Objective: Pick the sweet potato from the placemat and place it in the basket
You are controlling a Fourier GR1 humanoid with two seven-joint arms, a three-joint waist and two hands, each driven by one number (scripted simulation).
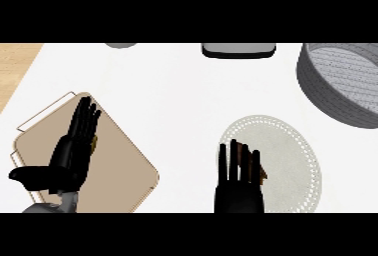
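A round pale woven placemat [291,150] lies on the white counter at centre right. My right hand [238,194] is over its left part, fingers straight and pointing away from me, so it is open. Only thin brown slivers of the sweet potato [263,173] show between those fingers and beside their right edge; the rest is hidden under the hand. The grey woven basket [334,100] stands at the far right, cut off by the view's edge. My left hand [70,155] is open with its fingers straight, over a tan board at the left.
The tan cutting board [118,165] covers the lower left of the counter. A dark grey and black object [238,50] sits at the far edge in the middle, and a small grey item [120,45] farther left. Wooden floor [15,65] shows beyond the counter's left edge.
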